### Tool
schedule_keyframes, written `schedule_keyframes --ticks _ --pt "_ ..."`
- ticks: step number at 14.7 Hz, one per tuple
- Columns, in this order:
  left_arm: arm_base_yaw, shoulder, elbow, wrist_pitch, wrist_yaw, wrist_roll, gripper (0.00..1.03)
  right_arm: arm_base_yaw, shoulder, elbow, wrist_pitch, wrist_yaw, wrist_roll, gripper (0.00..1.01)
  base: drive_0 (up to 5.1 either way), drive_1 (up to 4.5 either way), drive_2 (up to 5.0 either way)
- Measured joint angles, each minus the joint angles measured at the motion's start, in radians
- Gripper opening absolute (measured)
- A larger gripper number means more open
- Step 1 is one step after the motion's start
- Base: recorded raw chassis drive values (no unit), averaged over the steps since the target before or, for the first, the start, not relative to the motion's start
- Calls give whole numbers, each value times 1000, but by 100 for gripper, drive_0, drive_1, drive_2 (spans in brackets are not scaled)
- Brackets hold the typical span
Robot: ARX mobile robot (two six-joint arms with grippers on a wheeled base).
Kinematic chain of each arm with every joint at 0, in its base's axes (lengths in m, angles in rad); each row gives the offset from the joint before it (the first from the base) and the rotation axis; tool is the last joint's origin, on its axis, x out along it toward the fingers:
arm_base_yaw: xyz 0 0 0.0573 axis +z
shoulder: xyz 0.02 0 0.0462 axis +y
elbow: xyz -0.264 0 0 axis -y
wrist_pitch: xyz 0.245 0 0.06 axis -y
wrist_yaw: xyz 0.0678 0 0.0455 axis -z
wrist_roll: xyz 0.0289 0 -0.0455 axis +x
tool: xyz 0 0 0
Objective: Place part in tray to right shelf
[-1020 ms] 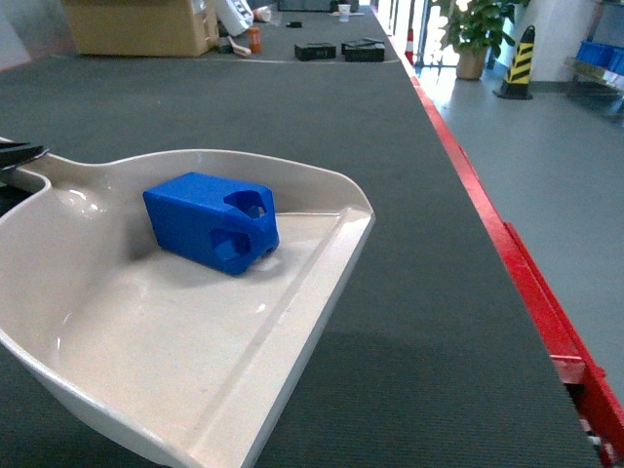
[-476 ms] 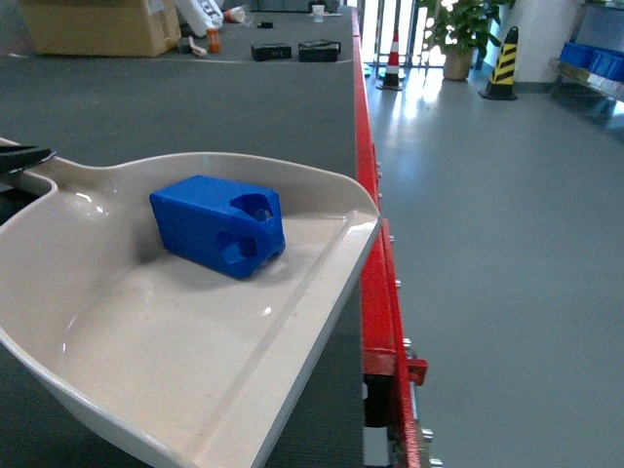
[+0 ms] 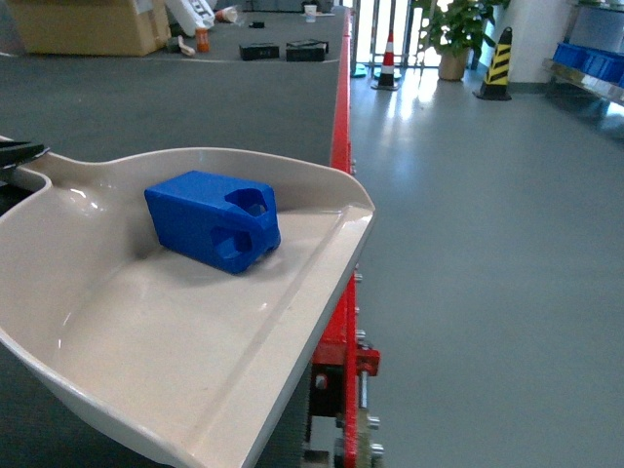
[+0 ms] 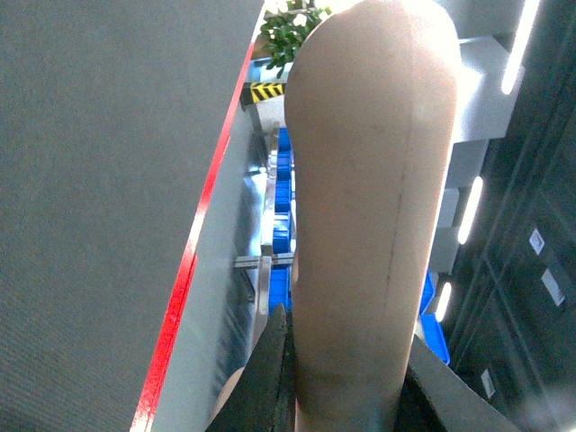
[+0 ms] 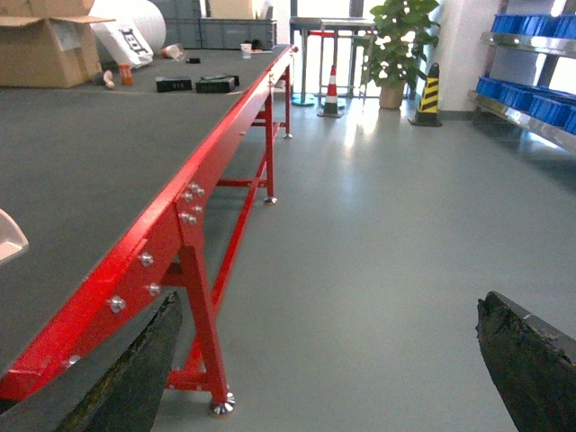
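- The small bright blue plastic block (image 3: pixel 213 220) is lying inside the glossy cream-beige plastic scoop tray (image 3: pixel 117 331), near its back wall.
- The left tool (image 4: pixel 342 378) is clamping the tray's stub handle (image 4: pixel 369 180).
- The right tool (image 5: pixel 328 360) is hanging spread wide over the grey floor (image 5: pixel 378 225), beside the red-edged counter (image 5: pixel 171 234).

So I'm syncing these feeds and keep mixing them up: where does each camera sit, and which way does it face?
Head: rides high, slants down at the cream-beige scoop tray holding the small blue plastic block; left gripper only a dark sliver.
Left wrist: looks along the tray's stub handle; dark gripper fingers clamp it.
Right wrist: low, faces the grey floor; open gripper, nothing between its fingers.
Shared: the red-edged table, potted plant.
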Motion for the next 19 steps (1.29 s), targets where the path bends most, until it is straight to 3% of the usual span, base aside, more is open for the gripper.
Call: schedule_keyframes --ticks 8,19 --pt "0 0 0 1 2 0 18 0 1 0 -2 0 0 98 479 -364 -104" --pt "2 0 0 0 -3 0 18 0 1 0 -2 0 0 98 504 -237 -237"
